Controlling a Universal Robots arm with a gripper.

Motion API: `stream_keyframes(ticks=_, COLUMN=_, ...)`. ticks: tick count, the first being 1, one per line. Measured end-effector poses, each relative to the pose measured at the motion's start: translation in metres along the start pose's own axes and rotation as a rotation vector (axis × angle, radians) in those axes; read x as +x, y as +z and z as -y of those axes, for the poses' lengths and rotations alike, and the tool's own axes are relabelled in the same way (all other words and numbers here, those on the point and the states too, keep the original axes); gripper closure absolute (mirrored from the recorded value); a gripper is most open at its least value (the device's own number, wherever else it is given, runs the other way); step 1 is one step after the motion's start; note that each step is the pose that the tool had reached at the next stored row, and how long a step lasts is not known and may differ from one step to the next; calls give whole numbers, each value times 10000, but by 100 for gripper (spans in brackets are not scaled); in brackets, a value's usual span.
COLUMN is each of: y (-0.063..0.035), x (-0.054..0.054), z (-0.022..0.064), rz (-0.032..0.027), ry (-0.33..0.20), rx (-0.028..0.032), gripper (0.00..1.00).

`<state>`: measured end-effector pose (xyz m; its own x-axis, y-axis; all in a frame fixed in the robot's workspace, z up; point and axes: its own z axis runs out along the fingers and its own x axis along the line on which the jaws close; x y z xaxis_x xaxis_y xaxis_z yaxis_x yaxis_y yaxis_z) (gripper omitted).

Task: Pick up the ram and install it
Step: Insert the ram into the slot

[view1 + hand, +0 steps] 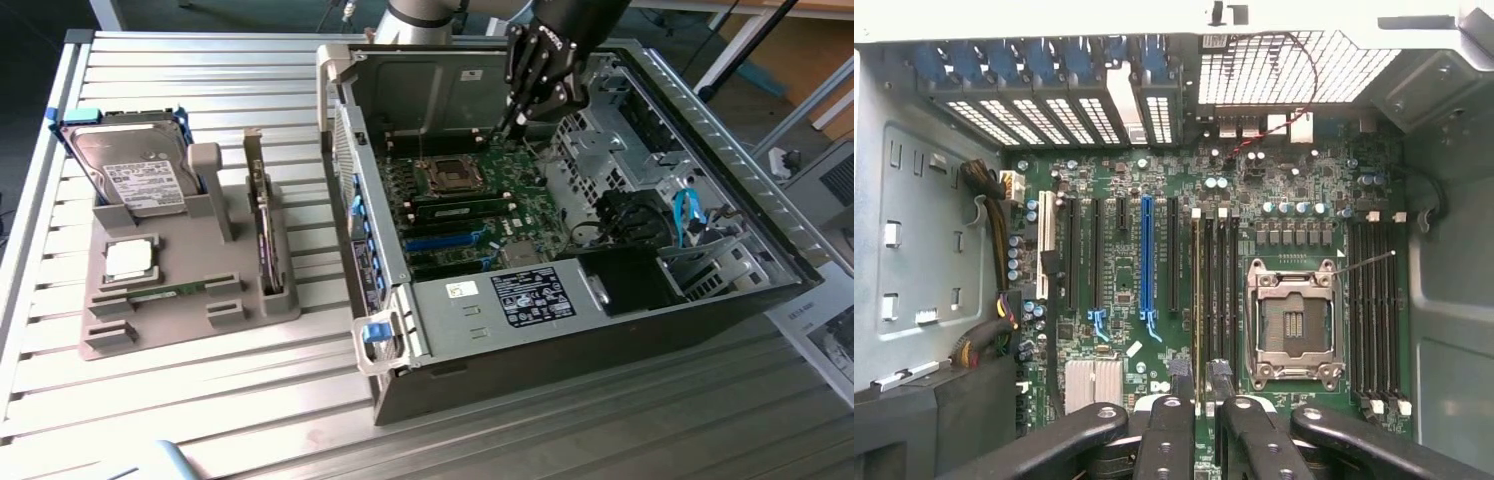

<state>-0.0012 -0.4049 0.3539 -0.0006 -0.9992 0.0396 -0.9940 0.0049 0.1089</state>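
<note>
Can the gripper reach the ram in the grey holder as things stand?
Probably not yet: the gripper sits inside the open case, whose wall stands between it and the ram.

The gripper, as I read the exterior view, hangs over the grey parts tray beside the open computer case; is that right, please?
Not quite. The gripper hangs inside the open computer case, over the motherboard, not over the grey parts tray beside it, as the exterior view shows.
</note>
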Motion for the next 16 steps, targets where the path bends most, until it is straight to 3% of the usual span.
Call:
stream_keyframes(ticks=4, y=1, x=-1, z=-16, rz=-9, ry=-79, rx=133, gripper=80)
stream_keyframes(ticks=7, y=4, x=-2, z=-36, rz=-18, ry=-161, rx=274, gripper=80)
stream_keyframes(ticks=11, y=5, x=-2, z=-53, rz=-28, ry=-258, rx=390, gripper=80)
stream_keyframes(ticks=16, y=7, x=-2, z=-70, rz=-38, ry=-352, rx=485, gripper=80)
